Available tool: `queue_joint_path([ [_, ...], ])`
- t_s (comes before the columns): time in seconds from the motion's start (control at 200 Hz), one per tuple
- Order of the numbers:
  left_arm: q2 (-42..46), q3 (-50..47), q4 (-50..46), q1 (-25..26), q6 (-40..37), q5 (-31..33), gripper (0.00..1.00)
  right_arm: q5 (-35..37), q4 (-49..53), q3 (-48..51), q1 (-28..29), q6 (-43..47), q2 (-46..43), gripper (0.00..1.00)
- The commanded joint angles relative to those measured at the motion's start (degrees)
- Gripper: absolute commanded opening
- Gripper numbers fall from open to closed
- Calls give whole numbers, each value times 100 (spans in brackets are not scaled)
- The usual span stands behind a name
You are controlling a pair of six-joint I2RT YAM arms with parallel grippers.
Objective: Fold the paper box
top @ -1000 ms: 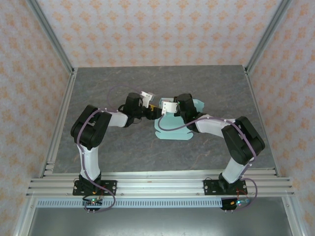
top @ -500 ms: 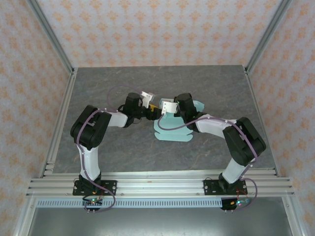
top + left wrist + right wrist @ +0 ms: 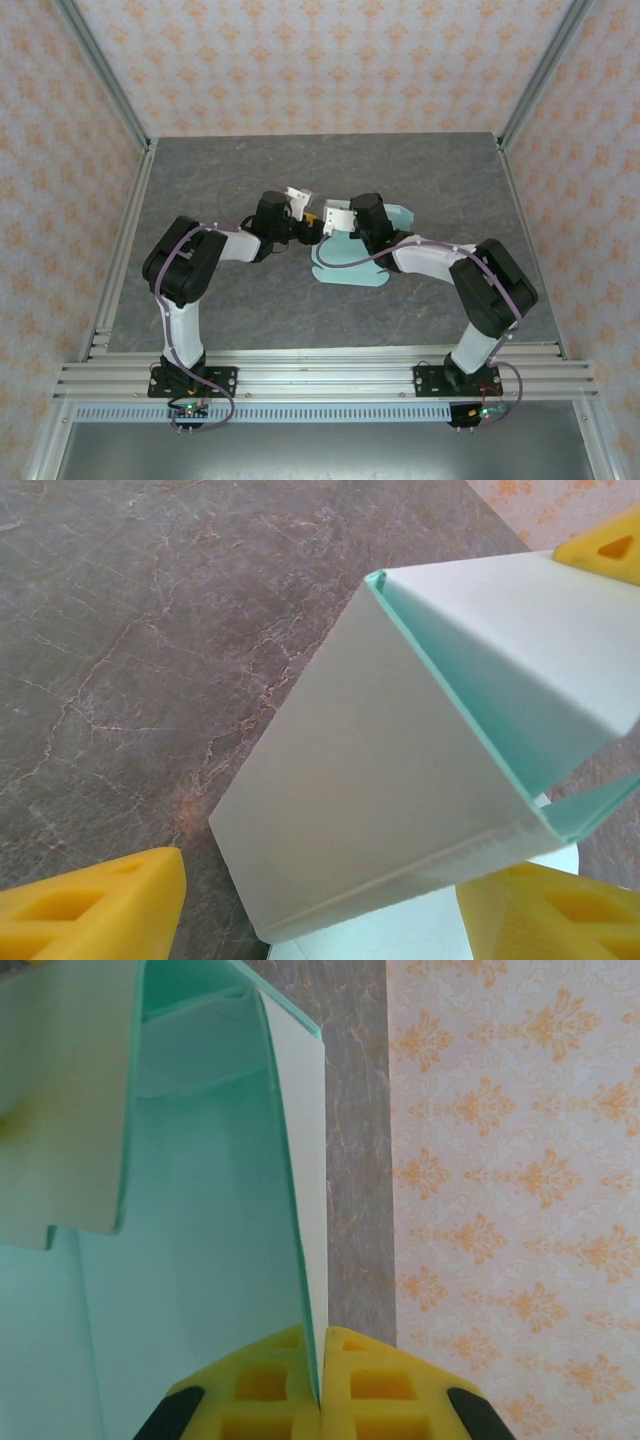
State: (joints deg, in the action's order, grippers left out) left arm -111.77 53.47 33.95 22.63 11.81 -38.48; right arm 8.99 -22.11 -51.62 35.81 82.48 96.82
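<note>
Left arm [image 3: 230,243] and right arm [image 3: 430,258]: black joints [image 3: 185,265], white links [image 3: 180,330], 1 lilac cable [image 3: 238,180] each. White brackets [image 3: 297,194] behind left gripper [image 3: 313,220] and right gripper [image 3: 322,1360]; yellow fingers [image 3: 260,1380].

Overhead looks down; close wrists share paper box [image 3: 380,780].

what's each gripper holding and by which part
The right gripper pinches the paper box by the edge of a raised wall. The left gripper stands open around a folded panel, gripping nothing.

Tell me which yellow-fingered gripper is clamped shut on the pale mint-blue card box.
The right gripper: its fingers meet on a thin wall of the pale mint-blue paper box. The left gripper stands open, a folded panel between its fingers.
</note>
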Motion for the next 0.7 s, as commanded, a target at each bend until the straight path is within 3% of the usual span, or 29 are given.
queue_joint_path([
  [0.0,119,-78,419,-13,-248,212,71,-287,-277,149,258,-7,95,0],
  [0.36,54,-151,120,-18,-688,-80,70,-253,-1017,547,269,436,381,0],
  [0.696,30,-358,486,-25,-755,196,70,-331,-1067,700,260,339,298,0],
])
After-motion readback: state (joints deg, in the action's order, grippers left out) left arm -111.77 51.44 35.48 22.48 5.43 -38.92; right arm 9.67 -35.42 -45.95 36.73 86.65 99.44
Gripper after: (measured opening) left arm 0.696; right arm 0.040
